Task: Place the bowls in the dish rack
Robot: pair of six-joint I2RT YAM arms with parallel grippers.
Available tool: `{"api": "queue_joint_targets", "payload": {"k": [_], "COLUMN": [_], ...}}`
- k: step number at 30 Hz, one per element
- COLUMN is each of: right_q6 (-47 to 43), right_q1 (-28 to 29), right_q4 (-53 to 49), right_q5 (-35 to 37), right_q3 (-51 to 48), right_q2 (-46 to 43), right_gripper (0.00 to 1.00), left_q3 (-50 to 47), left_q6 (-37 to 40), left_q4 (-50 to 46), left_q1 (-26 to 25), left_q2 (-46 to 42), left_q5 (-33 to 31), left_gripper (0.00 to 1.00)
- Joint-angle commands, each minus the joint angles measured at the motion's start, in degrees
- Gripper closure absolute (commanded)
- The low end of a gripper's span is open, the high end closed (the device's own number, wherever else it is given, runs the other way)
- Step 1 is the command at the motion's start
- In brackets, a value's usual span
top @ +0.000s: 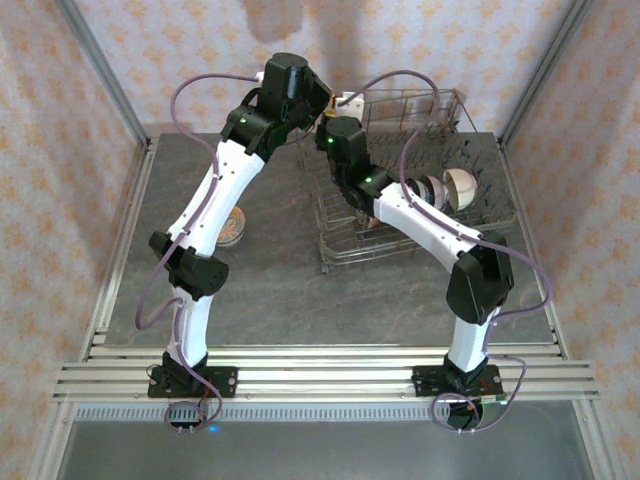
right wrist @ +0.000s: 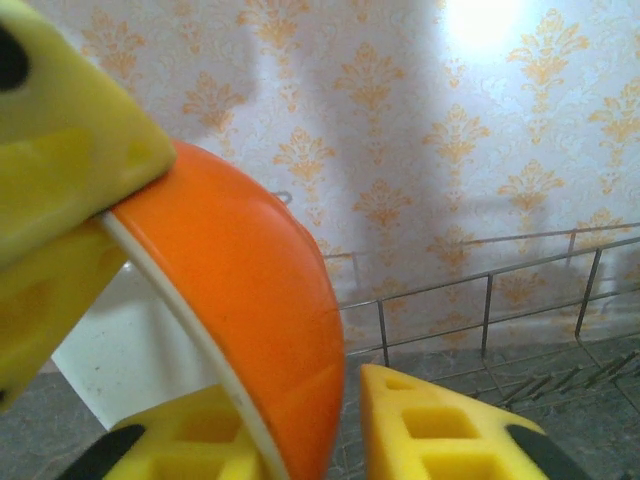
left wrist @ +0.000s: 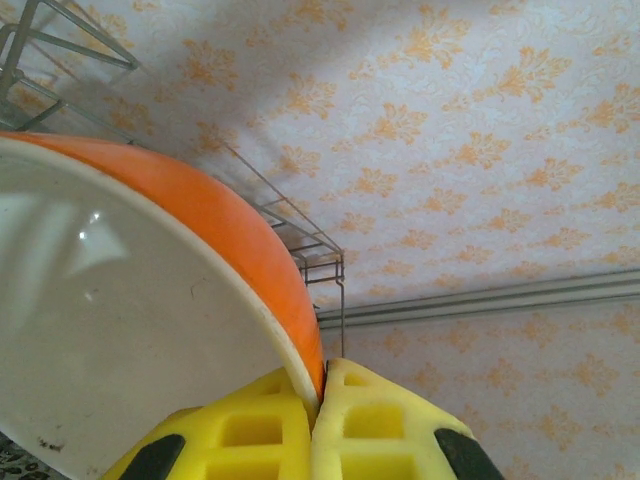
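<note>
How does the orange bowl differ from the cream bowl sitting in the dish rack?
Colour: the orange bowl is bright orange outside and white inside; the cream bowl is plain cream.
Support: the orange bowl is held by its rim in the shut left gripper, with the right gripper straddling its wall; the cream bowl stands on edge in the dish rack, clear of both grippers.
Both are round bowls.

Top camera, high at the near edge, looks down over the whole worktop (top: 300,290). Both wrist cameras press close on the orange bowl (left wrist: 220,225), facing wallpaper (left wrist: 480,150) and rack (right wrist: 487,310).
</note>
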Motion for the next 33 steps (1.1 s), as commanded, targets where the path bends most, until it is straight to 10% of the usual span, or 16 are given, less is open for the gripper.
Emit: {"api": "queue_joint_targets", "payload": {"k": [1,13,33], "right_q6": [0.24,0.96,7.93], "right_q1": [-0.42,-0.46,-7.66], "right_q4": [1.82,3.6,-17.56], "right_q5": [4.48,6.89,9.14], "right_q3": [2.06,-0.25,6.88], "right_q2": [0.83,-1.26,1.04], "right_gripper": [0.82,1.0,1.0], "left_q3": [1.62,-0.77,0.08], "left_q6": [-0.5,0.18,8.51], "left_q4": [2.74,3.14,2.62], "left_q1": [-0.26,0.94,2.6], "left_q2": [-0.35,-1.35,-4.21], "left_q5": [0.16,3.09,0.16], "left_gripper": [1.0,0.99,0.28]}}
